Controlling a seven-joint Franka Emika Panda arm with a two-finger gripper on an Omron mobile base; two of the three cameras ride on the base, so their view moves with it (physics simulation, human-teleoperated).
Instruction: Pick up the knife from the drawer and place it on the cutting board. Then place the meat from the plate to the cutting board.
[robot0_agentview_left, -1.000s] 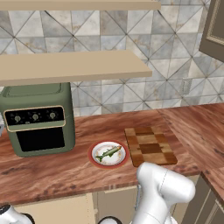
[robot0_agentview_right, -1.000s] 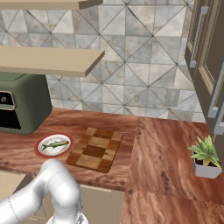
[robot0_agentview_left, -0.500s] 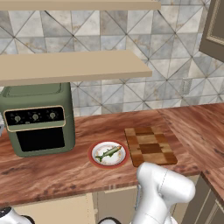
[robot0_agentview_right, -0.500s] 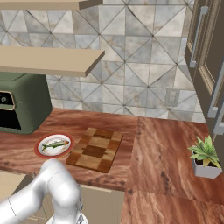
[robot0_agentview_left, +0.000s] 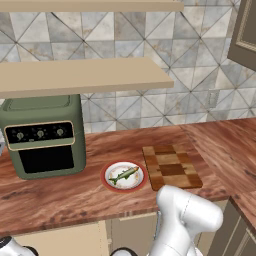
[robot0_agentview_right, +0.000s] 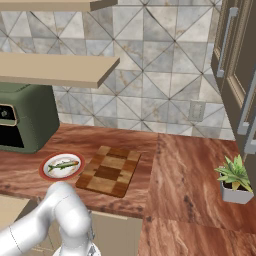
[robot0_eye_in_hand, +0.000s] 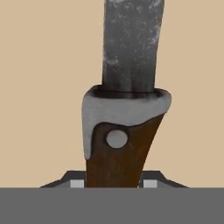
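Note:
The knife (robot0_eye_in_hand: 127, 109) fills the hand view close up, lying on the light tan floor of the drawer (robot0_eye_in_hand: 35, 87). Its grey blade points up the picture and its dark brown handle points down. My gripper (robot0_eye_in_hand: 114, 183) is shut on the knife's handle, one fingertip (robot0_eye_in_hand: 75, 182) on each side of it. Up on the counter lies the checkered cutting board (robot0_agentview_left: 171, 166) (robot0_agentview_right: 109, 170) with nothing on it. To its left stands the red-rimmed plate (robot0_agentview_left: 104, 178) (robot0_agentview_right: 44, 170), and the meat (robot0_agentview_left: 123, 175) (robot0_agentview_right: 63, 165), a small fish, lies on it.
A green toaster oven (robot0_agentview_left: 44, 135) (robot0_agentview_right: 22, 122) stands at the counter's left under a tan shelf (robot0_agentview_left: 80, 75). A potted plant (robot0_agentview_right: 234, 177) sits on the right leg of the counter. Tall cabinet doors (robot0_agentview_right: 240, 75) rise beside it.
The jaws have closed from wide open onto the knife's handle. In the base views the arm, plate, fish and board stay where they were.

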